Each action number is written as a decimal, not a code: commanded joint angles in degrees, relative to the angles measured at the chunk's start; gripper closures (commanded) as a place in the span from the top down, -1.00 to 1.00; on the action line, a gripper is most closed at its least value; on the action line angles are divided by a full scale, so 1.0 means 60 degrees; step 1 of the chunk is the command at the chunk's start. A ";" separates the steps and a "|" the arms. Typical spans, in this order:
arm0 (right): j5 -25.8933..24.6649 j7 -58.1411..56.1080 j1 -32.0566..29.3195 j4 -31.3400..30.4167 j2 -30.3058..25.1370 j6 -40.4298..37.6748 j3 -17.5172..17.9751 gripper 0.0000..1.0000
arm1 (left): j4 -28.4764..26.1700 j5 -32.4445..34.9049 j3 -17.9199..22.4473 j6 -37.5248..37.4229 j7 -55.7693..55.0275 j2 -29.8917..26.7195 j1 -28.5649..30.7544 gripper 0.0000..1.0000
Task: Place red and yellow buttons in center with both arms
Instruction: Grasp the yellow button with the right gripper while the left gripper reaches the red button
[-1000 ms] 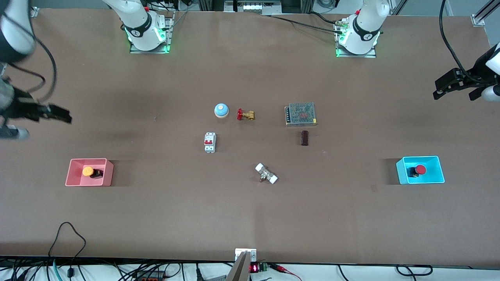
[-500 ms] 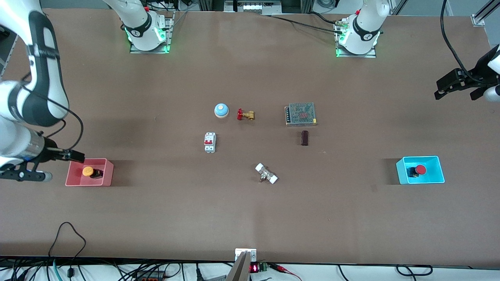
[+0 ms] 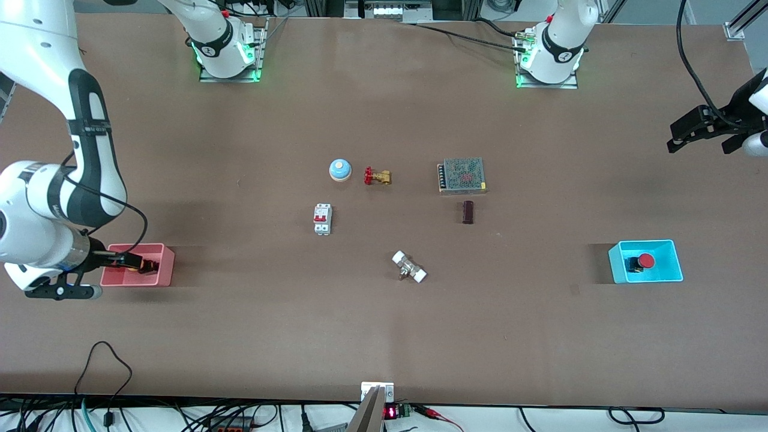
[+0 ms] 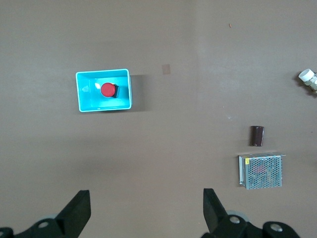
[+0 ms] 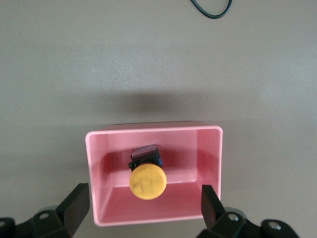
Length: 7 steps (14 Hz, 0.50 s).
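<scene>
Yellow button [image 5: 147,181] lies in the pink tray [image 5: 153,131], directly beneath the right gripper [image 5: 140,210], whose fingers [image 5: 74,208] stand spread to either side of the tray in the right wrist view. In the front view the same gripper [image 3: 133,261] hangs over the tray at the right arm's end of the table. The step in hand looks like the approach for the first pick: the next move calls for a straight descent until the fingers straddle the cap and black body, clear of the tray walls, then a closing pinch.

Well apart from the left gripper [image 4: 143,213], which hangs spread high over bare table at the left arm's end, the red button [image 4: 108,89] sits in the cyan tray [image 4: 80,92]. That arm must travel over its tray first.

Neither button has reached the center [image 3: 384,234].
</scene>
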 commanded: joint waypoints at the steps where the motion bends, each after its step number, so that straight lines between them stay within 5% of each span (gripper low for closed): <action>1: 0.0113 -0.0380 -0.0086 0.0293 0.0526 0.0259 0.0046 1.00 | 0.0008 -0.0162 0.0024 -0.0114 -0.0048 -0.0070 0.0023 1.00; 7: 0.0143 -0.0760 -0.0101 0.0293 0.0761 0.0216 0.0061 1.00 | -0.0006 -0.0162 0.0024 -0.0114 -0.0048 -0.0055 0.0023 1.00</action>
